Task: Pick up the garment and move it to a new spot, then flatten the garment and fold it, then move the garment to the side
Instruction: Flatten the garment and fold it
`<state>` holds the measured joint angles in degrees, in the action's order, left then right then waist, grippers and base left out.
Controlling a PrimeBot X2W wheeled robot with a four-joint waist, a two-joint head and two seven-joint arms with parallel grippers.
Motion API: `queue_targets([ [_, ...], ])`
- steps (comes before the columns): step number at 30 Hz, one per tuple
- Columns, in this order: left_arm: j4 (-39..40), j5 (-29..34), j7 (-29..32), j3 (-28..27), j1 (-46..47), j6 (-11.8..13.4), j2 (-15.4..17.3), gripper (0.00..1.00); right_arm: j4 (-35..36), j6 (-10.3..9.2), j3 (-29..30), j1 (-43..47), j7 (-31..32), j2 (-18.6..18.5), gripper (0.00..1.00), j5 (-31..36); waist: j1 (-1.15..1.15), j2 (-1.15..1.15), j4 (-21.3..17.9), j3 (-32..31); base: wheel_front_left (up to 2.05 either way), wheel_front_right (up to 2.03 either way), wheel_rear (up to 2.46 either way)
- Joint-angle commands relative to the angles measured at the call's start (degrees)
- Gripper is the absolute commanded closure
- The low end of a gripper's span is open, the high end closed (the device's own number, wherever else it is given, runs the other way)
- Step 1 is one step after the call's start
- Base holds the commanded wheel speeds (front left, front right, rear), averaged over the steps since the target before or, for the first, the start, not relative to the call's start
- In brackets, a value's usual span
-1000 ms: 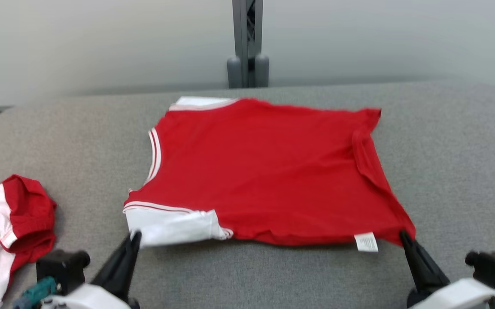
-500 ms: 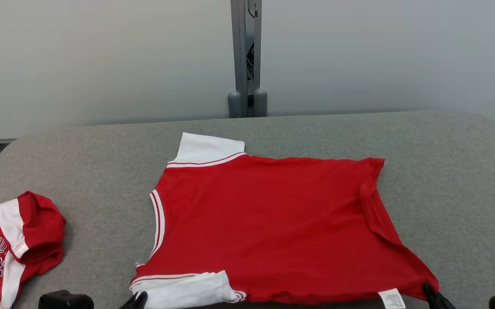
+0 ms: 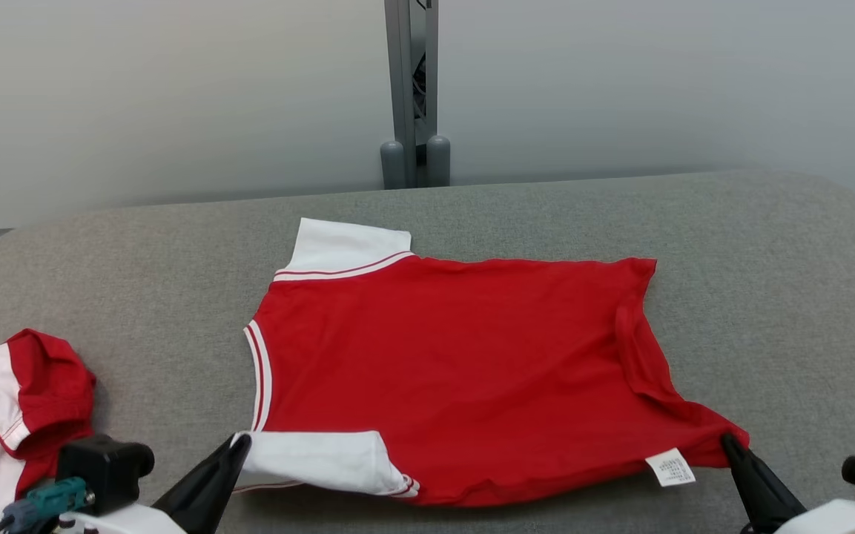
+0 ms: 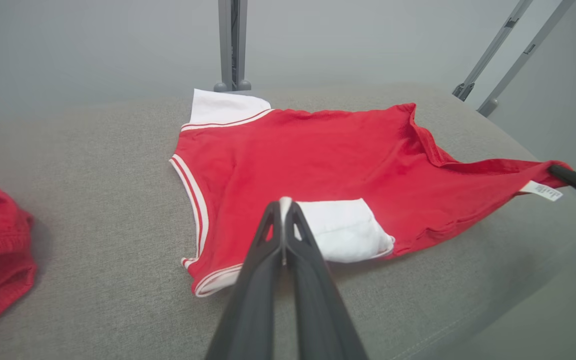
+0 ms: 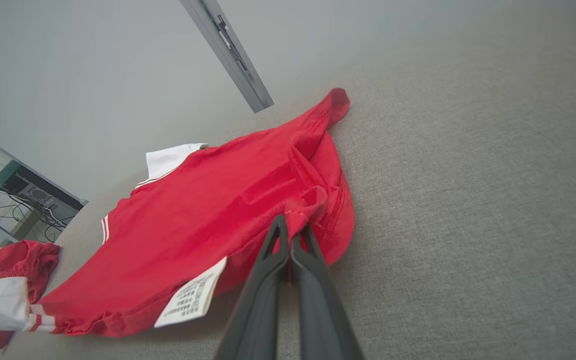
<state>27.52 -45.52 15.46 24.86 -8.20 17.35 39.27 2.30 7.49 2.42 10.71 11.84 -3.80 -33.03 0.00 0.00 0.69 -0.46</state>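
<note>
A grey fabric-topped table (image 3: 138, 282) is standing before a pale wall (image 3: 175, 96), and a red short-sleeved shirt with white sleeves (image 3: 457, 363) is lying spread at its middle. The left gripper (image 3: 242, 442) is clamping the near white sleeve (image 3: 316, 460); the right gripper (image 3: 728, 440) is clamping the near red hem corner (image 3: 710, 436) beside a white label (image 3: 669, 467). The flattening appears to be under way: next, both arms should be letting go of this near edge to lay the shirt flat.

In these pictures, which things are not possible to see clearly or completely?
- Care label print: too small to read, head view and right wrist view.
- Second red garment: cut by left edge, head view; its lettering incomplete.
- Red shirt underside: hidden against the grey surface.
</note>
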Motion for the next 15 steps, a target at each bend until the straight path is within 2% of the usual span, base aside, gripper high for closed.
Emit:
queue_targets([
  [1, -1.52, -0.20, -0.24, -0.32, 2.49, -0.90, -0.40, 1.00, -1.04, 0.00, 0.14, -1.87, 0.35, 0.01, 1.00, -0.17, 0.00, 0.00, -0.47, 0.92, 0.00, 0.00, 0.00],
  [5, -7.34, -0.13, -0.84, 0.09, 8.47, -3.68, -2.07, 1.00, -4.60, 0.00, -0.70, -6.97, 0.20, -0.12, 1.00, 0.51, 0.00, 0.00, -1.11, 3.33, 0.00, 0.00, 0.00],
  [6, -7.34, -0.13, -0.84, 0.09, 8.47, -3.68, -2.07, 1.00, -4.60, 0.00, -0.70, -6.97, 0.20, -0.12, 1.00, 0.51, 0.00, 0.00, -1.11, 3.33, 0.00, 0.00, 0.00],
  [15, -25.61, -0.69, -4.24, 1.44, 20.88, -10.99, -7.75, 1.00, -14.65, 0.00, -3.49, -16.54, -3.15, -1.57, 1.00, 0.88, 0.00, 0.00, -3.29, 8.09, 0.00, 0.00, 0.00],
])
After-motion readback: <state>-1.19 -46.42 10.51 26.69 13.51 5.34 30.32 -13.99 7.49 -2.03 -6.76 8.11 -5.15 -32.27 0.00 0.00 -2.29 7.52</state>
